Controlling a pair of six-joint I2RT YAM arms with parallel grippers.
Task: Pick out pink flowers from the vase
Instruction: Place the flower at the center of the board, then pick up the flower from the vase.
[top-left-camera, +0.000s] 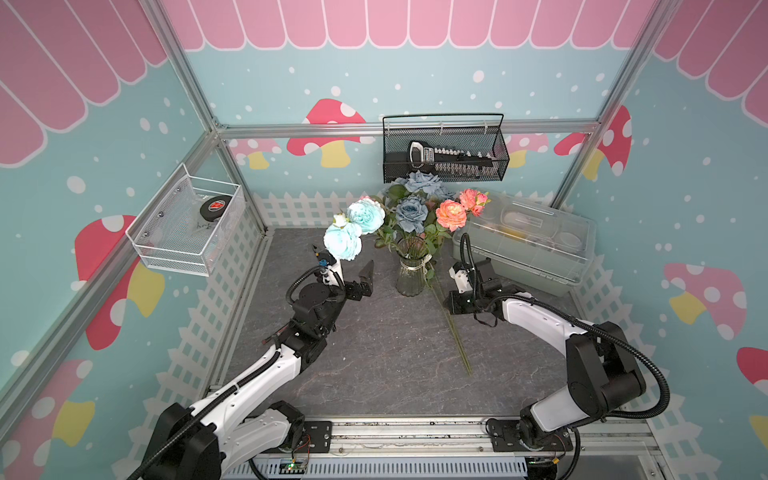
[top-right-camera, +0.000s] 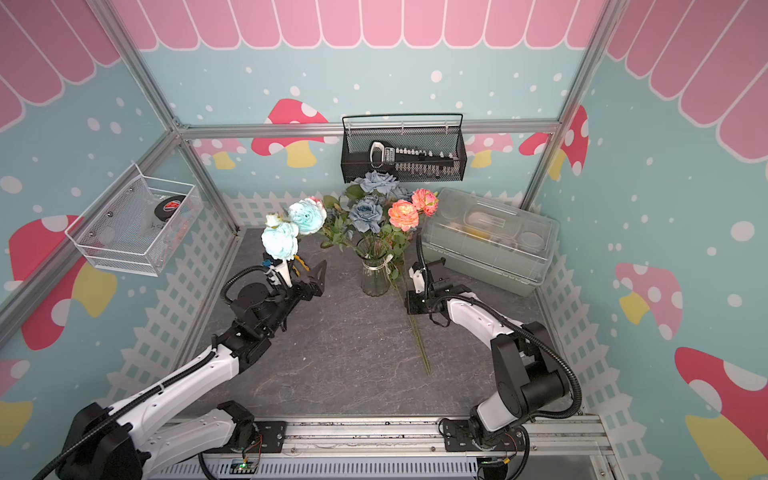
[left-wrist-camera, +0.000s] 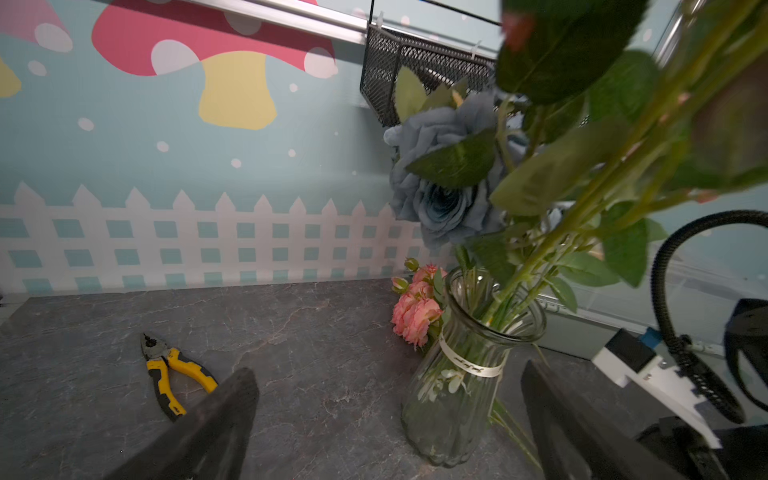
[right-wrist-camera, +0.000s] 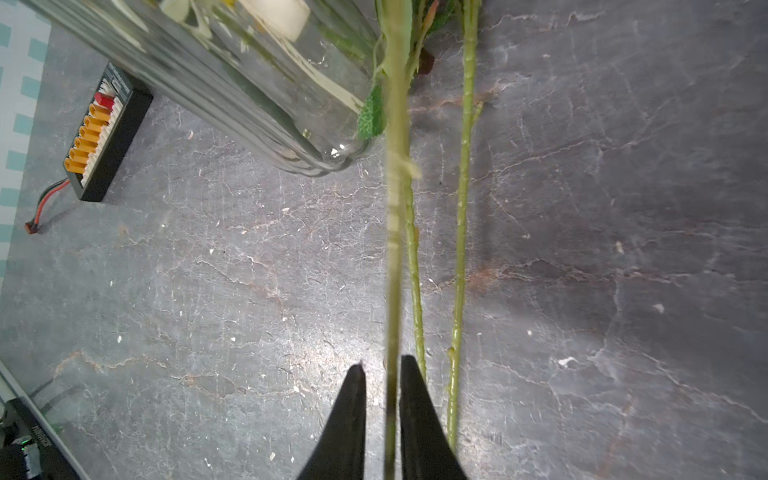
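Observation:
The clear ribbed vase (top-left-camera: 411, 276) (top-right-camera: 375, 276) stands mid-table with grey-blue roses in it. Two coral pink flowers (top-left-camera: 451, 215) (top-right-camera: 403, 215) stand high at its right. More pink flowers (left-wrist-camera: 415, 316) lie on the table behind the vase (left-wrist-camera: 453, 399). Their two green stems (right-wrist-camera: 459, 249) lie flat past the vase's base. My right gripper (top-left-camera: 448, 305) (right-wrist-camera: 383, 374) sits low, right of the vase. Its jaws stand slightly apart around a blurred green stem (right-wrist-camera: 395, 208), with a sliver of gap showing. My left gripper (top-left-camera: 368, 280) (left-wrist-camera: 388, 374) is wide open, left of the vase, holding nothing.
Pale aqua blooms (top-left-camera: 353, 228) hang over my left wrist. A lidded plastic box (top-left-camera: 528, 241) fills the back right. Yellow pliers (left-wrist-camera: 174, 374) lie left of the vase. A black connector board (right-wrist-camera: 104, 133) lies on the table. A black mesh basket (top-left-camera: 444, 149) and a white wire basket (top-left-camera: 187, 224) hang on the walls.

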